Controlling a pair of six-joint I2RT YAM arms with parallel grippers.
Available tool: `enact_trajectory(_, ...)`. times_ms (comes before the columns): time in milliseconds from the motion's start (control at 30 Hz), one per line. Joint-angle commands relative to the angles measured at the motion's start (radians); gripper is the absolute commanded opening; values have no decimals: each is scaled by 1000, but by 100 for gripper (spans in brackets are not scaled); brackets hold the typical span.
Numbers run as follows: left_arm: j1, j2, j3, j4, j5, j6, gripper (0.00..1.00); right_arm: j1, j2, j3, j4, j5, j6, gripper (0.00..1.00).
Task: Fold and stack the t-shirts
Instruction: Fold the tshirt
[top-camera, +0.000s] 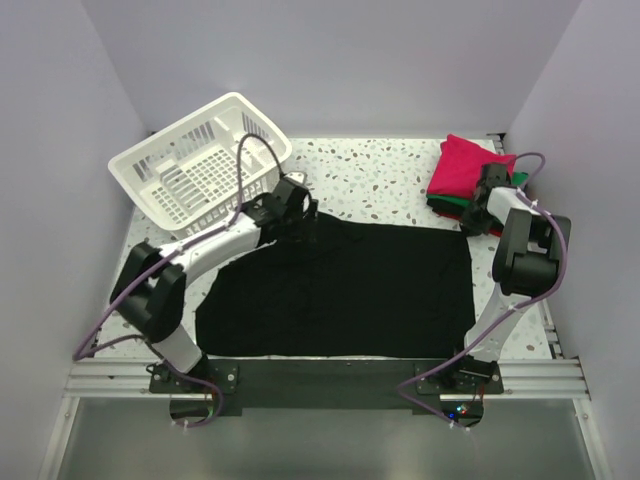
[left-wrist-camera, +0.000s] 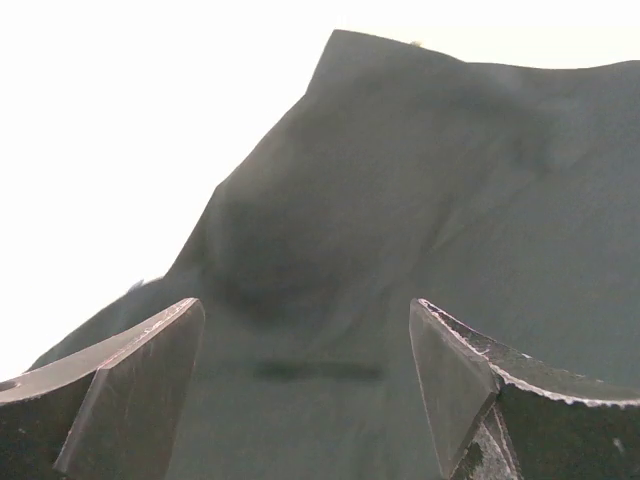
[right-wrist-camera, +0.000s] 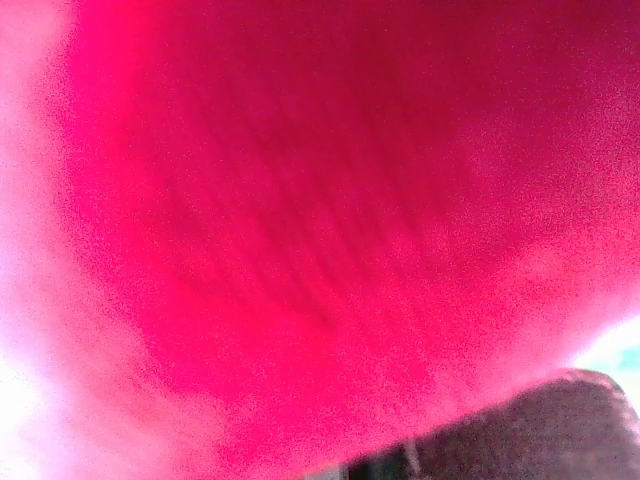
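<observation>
A large black t-shirt (top-camera: 340, 290) lies spread flat across the middle of the table. My left gripper (top-camera: 300, 218) sits over its far edge. In the left wrist view the gripper (left-wrist-camera: 300, 400) is open, with black cloth (left-wrist-camera: 420, 200) lying between and beyond the fingers (left-wrist-camera: 130, 390). A stack of folded t-shirts stands at the back right, with a magenta-pink t-shirt (top-camera: 462, 165) on top and green (top-camera: 519, 179) and dark layers under it. My right gripper (top-camera: 478, 207) is pressed against the stack's near edge. Blurred pink cloth (right-wrist-camera: 300, 200) fills the right wrist view and hides all but one jaw.
A white slatted basket (top-camera: 200, 165) stands tilted at the back left, just behind my left arm. The speckled tabletop (top-camera: 380, 180) shows between the basket and the stack. Walls close in on the left, right and back.
</observation>
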Motion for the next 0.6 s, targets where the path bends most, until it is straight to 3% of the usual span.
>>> enact_trajectory(0, -39, 105, 133, 92, 16, 94, 88, -4, -30, -35, -48, 8, 2, 9)
enact_trajectory(233, -127, 369, 429, 99, 93, 130, 82, -4, -31, -47, -51, -9, 6, 8)
enact_trajectory(567, -165, 568, 586, 46, 127, 24, 65, -6, -22, -49, -53, -24, 5, 7)
